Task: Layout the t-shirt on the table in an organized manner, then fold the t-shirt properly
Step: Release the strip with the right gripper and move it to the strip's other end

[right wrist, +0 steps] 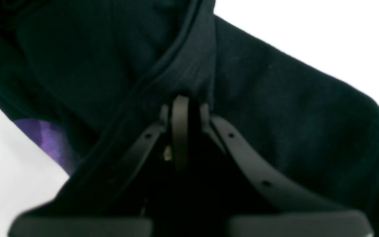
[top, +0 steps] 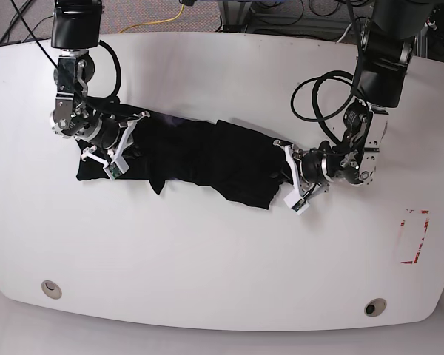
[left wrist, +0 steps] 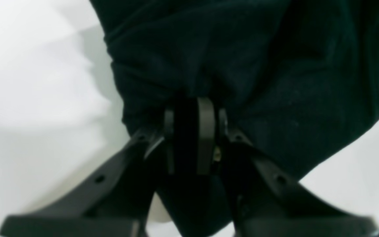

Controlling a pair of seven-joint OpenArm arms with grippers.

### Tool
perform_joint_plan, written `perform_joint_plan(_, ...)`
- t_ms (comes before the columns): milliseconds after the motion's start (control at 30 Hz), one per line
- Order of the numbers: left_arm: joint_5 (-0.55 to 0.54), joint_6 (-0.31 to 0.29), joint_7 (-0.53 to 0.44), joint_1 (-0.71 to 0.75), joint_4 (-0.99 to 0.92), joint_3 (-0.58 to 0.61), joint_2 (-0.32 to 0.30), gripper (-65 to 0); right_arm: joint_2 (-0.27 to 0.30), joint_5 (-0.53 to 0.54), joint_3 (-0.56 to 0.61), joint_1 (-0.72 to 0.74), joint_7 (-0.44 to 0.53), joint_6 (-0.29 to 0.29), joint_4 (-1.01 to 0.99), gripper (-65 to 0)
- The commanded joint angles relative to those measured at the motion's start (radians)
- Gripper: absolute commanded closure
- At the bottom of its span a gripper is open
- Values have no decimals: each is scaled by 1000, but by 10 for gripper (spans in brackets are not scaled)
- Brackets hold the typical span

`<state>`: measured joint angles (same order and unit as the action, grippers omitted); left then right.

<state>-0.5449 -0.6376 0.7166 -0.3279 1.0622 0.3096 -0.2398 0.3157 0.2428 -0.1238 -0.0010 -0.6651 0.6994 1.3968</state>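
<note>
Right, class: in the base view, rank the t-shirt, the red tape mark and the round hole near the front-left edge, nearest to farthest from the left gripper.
1. t-shirt: clamped in the left gripper.
2. red tape mark: the view's right.
3. round hole: front-left, farthest.

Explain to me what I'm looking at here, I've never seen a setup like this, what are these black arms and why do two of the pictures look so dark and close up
This is a robot with two arms working at a white table. The overhead picture looks down on the whole scene. The other two come from small cameras mounted on each arm's wrist, so they look straight along the pincer at whatever it grips, which is why they are dark and close.

On the table lies a black t-shirt, bunched into a long, wrinkled strip rather than spread flat. The left gripper, at the right of the overhead picture, is closed on the fabric at one end. The right gripper, at the left of that picture, is closed on the other end, beside what looks like a ribbed hem or collar. A red tape mark sits near the table's right edge, and two round holes near the front edge.
</note>
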Motion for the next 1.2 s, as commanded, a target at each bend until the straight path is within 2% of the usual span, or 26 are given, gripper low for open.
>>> perform_joint_plan(0, 64, 12, 93, 17, 0, -34, -30, -69, 10, -50, 0, -6, -78, -1, -6, -43)
perform_joint_plan(233, 64, 12, 100, 85, 72, -117, -45, -69, 12, -50, 0, -6, -78, -1, -6, -43)
perform_joint_plan(467, 65, 14, 160, 125, 135, -183, -45, -69, 10, -50, 0, -4, -78, -1, -4, -43)
perform_joint_plan(700, 65, 14, 168, 155, 171, -212, -43, -69, 9, -49, -1, -3, -83, -1, 111, -52)
perform_joint_plan(800, 65, 14, 168, 157, 171, -212, -42, -69, 9, -49, -9, -1, -92, -1, 171, -114)
perform_joint_plan(900, 65, 14, 168, 157, 171, -212, -42, -69, 4, -49, -46, 3, -144, -1, 232, -227)
perform_joint_plan(967, 65, 14, 168, 157, 169, -212, -42, -69, -20, -49, -73, 19, -181, -1, 269, -292)
perform_joint_plan(1067, 65, 14, 168, 157, 169, -212, -42, -69, -46, -49, -129, 32, -230, -1, 326, -339)
perform_joint_plan(1167, 65, 14, 168, 158, 168, -212, -42, -69, -66, -49, -185, 46, -301, -1, 398, -357)
